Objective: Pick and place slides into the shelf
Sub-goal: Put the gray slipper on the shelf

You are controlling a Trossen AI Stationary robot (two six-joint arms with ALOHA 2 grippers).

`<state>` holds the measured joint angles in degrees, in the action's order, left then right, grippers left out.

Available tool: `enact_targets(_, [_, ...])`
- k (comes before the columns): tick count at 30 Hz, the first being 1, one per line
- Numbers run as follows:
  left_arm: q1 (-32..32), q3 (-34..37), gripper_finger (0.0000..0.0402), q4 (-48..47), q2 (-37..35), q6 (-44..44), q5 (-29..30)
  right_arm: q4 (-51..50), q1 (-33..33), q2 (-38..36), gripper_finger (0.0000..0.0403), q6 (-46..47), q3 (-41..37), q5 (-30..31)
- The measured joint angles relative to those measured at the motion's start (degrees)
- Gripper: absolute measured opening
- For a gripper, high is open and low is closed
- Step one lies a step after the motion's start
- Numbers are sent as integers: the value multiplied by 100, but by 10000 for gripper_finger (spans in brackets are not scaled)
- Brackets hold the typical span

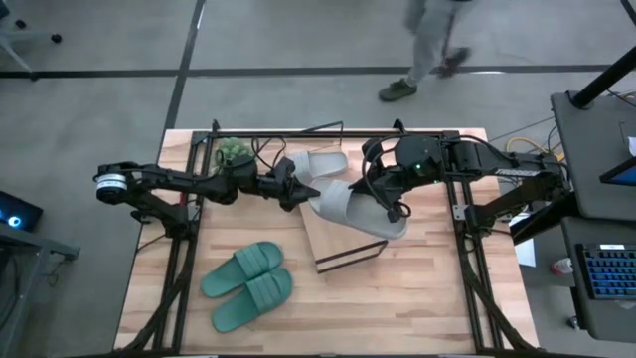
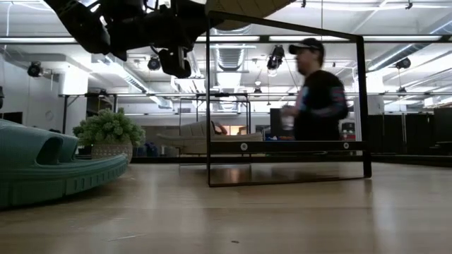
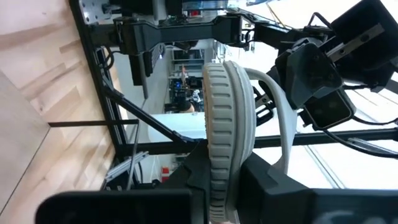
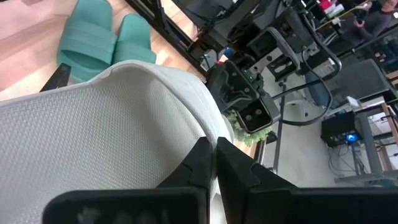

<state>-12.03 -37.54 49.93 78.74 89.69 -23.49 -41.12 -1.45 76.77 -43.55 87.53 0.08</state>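
Two grippers work over the shelf (image 1: 343,239) at table centre. Left gripper (image 1: 301,189) reaches in from the left; in the left wrist view its fingers (image 3: 214,180) pinch the ribbed edge of a light grey slide (image 3: 227,124), nearly closed on it. Right gripper (image 1: 396,207) comes from the right; its fingers (image 4: 208,165) are pressed together on the strap of a grey slide (image 4: 106,118), the one that lies diagonally over the shelf board in the high view (image 1: 358,209). A second grey slide (image 1: 320,164) sits just behind it, toward the table's far edge, by the left gripper. The teal pair (image 1: 248,285) lies side by side on the tabletop (image 1: 417,298), front left, well apart from both arms. Small green plant (image 1: 234,151) near the far-left corner, close to the left arm. Black wire frame (image 2: 286,106) stands upright around the shelf. A person (image 2: 318,92) is in the room beyond the table.
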Motion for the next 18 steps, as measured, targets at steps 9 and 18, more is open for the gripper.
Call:
enact_targets(9, [-2,7,19,9,0,-53,44,1,-2,-2,9,108,0,191])
enact_targets(18, [-68,7,19,19,0,-122,44,-26,-2,-22,27,293,0,307])
